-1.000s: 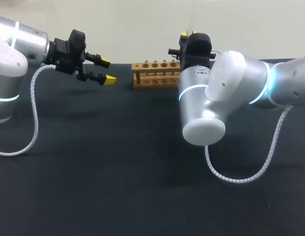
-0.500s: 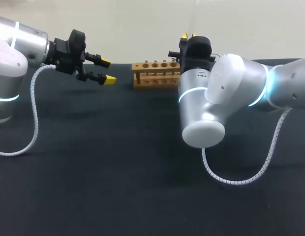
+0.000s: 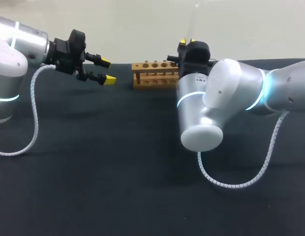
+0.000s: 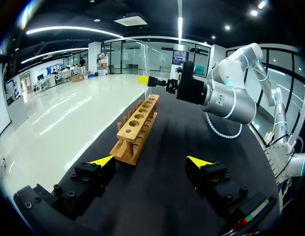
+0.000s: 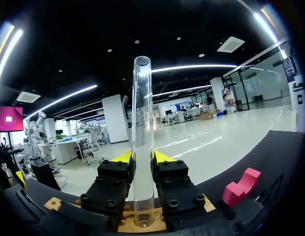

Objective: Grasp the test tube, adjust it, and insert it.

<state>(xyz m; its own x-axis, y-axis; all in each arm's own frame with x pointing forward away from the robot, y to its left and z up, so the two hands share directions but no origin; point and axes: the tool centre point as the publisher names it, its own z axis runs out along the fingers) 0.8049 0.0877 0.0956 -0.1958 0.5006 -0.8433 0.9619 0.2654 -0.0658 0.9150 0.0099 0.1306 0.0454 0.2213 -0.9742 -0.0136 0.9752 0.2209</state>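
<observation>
Test tube (image 5: pixel 141 108) pinched upright in right gripper (image 5: pixel 142 157) above wooden rack (image 3: pixel 153 74); left gripper (image 3: pixel 108 71) spread, empty. Lower plumb, centred over a hole.

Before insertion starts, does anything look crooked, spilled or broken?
Nothing stands out. The test tube is whole and roughly upright in the right gripper above the wooden test tube rack, which stands level; the left gripper is open.

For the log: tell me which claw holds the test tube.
The right claw, shut on the upright glass test tube; the left claw is open and empty, back from the wooden rack.
</observation>
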